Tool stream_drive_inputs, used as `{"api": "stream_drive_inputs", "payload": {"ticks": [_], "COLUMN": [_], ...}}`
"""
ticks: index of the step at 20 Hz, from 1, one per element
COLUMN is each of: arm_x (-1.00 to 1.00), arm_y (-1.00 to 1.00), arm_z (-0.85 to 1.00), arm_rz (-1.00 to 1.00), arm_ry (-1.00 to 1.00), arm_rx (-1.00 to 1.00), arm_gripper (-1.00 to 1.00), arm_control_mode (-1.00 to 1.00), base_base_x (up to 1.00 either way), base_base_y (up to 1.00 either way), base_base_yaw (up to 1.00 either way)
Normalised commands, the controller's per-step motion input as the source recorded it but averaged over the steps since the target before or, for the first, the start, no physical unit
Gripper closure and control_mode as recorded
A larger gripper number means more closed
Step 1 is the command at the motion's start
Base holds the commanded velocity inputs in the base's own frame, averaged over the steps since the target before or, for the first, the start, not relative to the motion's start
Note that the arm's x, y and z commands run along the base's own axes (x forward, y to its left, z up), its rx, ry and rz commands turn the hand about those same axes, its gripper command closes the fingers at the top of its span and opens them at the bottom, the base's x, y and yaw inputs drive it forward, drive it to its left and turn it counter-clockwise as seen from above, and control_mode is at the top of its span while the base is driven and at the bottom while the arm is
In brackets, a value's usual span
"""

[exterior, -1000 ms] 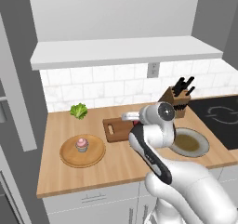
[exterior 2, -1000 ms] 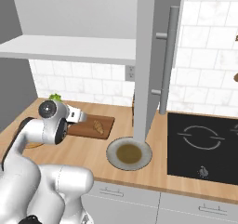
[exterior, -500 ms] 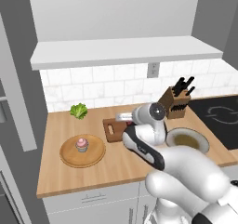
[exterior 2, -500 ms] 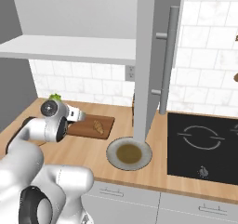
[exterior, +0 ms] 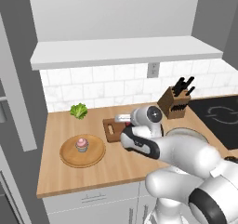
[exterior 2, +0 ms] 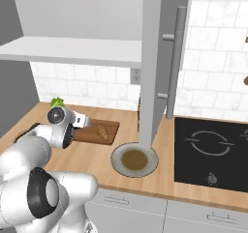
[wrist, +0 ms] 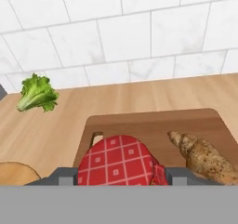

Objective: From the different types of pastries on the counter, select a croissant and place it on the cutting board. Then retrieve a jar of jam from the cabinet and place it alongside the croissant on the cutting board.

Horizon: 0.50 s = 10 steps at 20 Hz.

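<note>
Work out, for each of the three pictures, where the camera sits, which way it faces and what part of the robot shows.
Left base view: behind the arm, left, facing the counter and cupcake.
Right base view: behind, right, facing the stove; arm lower left.
Hand view: on the hand, facing the wall; jar between the fingers.
All share the board; two the croissant.

Jar of jam [wrist: 122, 161], red checked top, sits betw the fingertips [wrist: 65, 175] over the cutting board [wrist: 153, 125]. Croissant [wrist: 204, 158] lies on the board just right of it. Lettuce [wrist: 37, 93] far left on counter [wrist: 60, 125], by tiled wall [wrist: 116, 32].
</note>
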Motion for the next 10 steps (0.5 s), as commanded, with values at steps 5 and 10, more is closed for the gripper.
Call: {"api": "stream_drive_inputs", "payload": {"ticks": [5,10], "arm_x": [0.23,0.19], "arm_y": [0.00,0.01], "arm_z": [-0.09,-0.16], "arm_rz": [0.00,0.00], "arm_ry": [0.00,0.00], "arm_rx": [0.00,0.00], "arm_gripper": [1.00,1.00], "arm_control_mode": [-1.00,-1.00], "base_base_x": [0.00,0.00], "base_base_y": [0.00,0.00], "base_base_yaw": [0.00,0.00]}}
